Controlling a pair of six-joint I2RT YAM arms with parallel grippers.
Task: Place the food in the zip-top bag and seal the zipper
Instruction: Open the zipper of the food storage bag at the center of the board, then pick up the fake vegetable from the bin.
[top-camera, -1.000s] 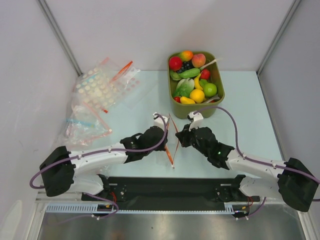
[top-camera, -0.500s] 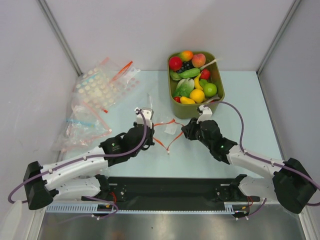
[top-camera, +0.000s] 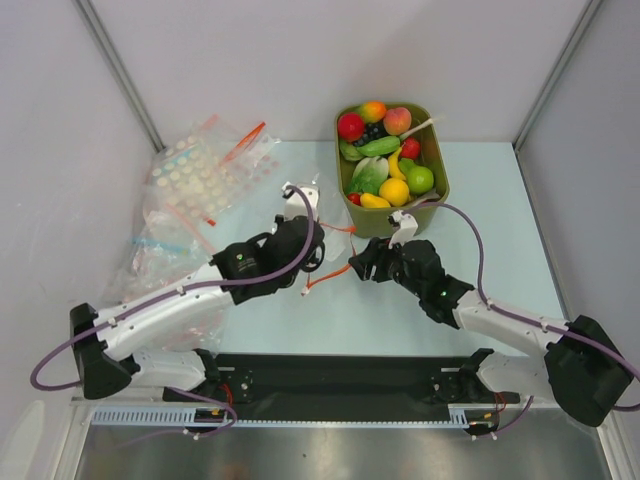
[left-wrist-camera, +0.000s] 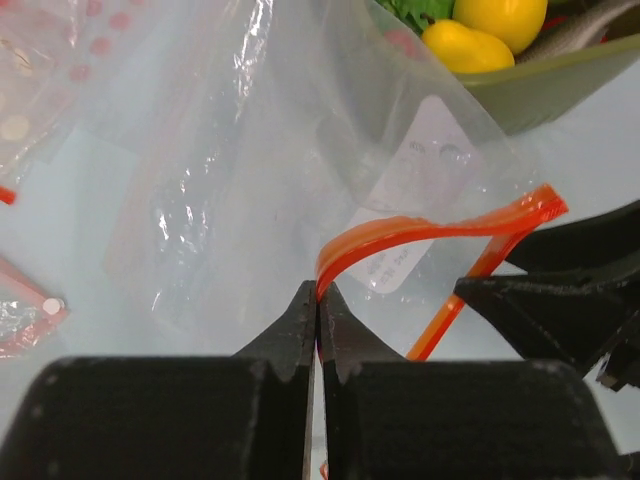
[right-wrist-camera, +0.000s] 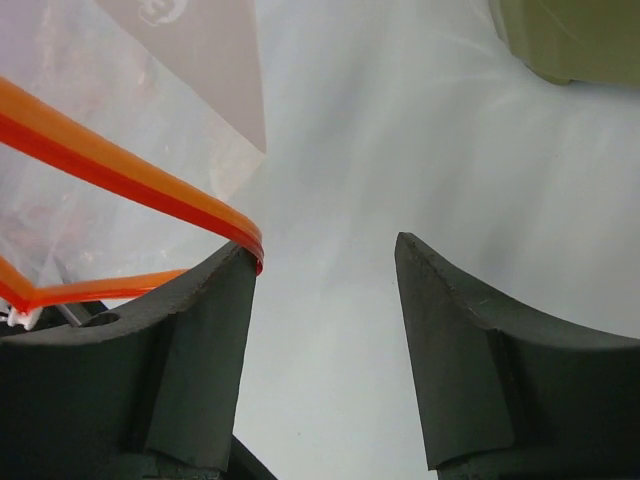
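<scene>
The clear zip-top bag (left-wrist-camera: 250, 150) hangs between my two grippers, its mouth pulled apart. My left gripper (left-wrist-camera: 318, 296) is shut on one side of the red-orange zipper (left-wrist-camera: 430, 225). In the top view this gripper (top-camera: 318, 252) holds the bag (top-camera: 335, 250) just left of the tub. My right gripper (right-wrist-camera: 325, 250) stands open; the end of the zipper (right-wrist-camera: 120, 160) lies against its left fingertip (right-wrist-camera: 240, 262) and nothing is between the jaws. The food (top-camera: 392, 160) is piled in the olive-green tub, with a yellow piece (left-wrist-camera: 465, 45) showing in the left wrist view.
The olive-green tub (top-camera: 441, 185) stands at the back, just beyond my right gripper (top-camera: 355, 268). Several other clear bags, some with white dots (top-camera: 205, 175) and one with a blue strip (top-camera: 165, 250), lie at the left. Grey walls close in both sides.
My right gripper has opened and let go of the zipper. My left gripper has carried its side of the bag back and to the left, then toward the tub, spreading the mouth.
</scene>
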